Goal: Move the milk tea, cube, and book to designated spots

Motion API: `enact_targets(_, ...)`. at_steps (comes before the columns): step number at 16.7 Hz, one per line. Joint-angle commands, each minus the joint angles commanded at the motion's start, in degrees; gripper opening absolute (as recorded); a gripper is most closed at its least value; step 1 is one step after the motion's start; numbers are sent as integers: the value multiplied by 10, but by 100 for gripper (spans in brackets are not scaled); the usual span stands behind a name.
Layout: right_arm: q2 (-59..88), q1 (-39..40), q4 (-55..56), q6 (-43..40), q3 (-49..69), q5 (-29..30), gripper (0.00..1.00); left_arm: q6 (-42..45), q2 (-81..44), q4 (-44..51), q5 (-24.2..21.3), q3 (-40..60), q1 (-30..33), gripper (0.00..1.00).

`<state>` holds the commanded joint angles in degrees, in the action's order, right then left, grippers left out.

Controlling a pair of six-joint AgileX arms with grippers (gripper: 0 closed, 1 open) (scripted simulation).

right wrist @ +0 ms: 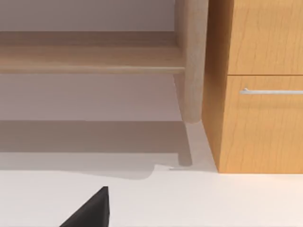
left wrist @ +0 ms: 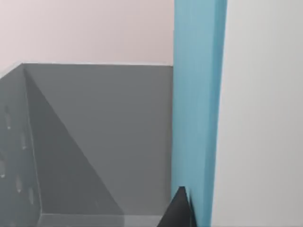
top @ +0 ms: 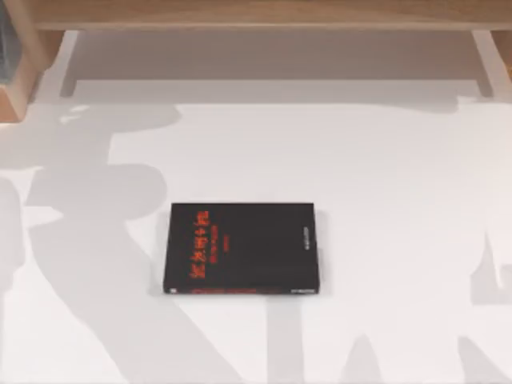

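Where a dark left finger [left wrist: 180,210] touches it, smooth flat teal book [left wrist: 196,109] upright beside grey matte bin wall [left wrist: 94,142]; grip width untellable. Right finger [right wrist: 92,210] over white table [right wrist: 189,198], near wooden cabinet [right wrist: 260,94]. Black book [top: 242,248] mid-table.

Setting: rendered study or home-office desk, with a plain white worktop [top: 384,200] running under a light wooden shelf [top: 264,16] at its far edge. Furnishings: a wooden cabinet [right wrist: 258,94] with a drawer front and slim metal handle [right wrist: 272,91] beside a rounded wooden post [right wrist: 191,61]; a grey bin-like organiser [left wrist: 94,142]. Reading matter: a black book [top: 244,248] with red lettering lying flat, and a teal book [left wrist: 196,109] standing upright.
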<state>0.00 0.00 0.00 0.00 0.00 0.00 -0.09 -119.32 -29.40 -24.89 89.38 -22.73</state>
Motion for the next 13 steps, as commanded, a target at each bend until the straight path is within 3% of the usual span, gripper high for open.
enact_targets(6, 0, 0, 0, 0, 0, 0, 100, 19, 32, -1, 24, -13, 6, 0)
enact_targets(10, 0, 0, 0, 0, 0, 0, 100, 82, 144, -19, 107, -29, 60, 0)
enact_targets(13, 0, 0, 0, 0, 0, 0, 100, 149, 237, -33, 191, -49, 157, 0)
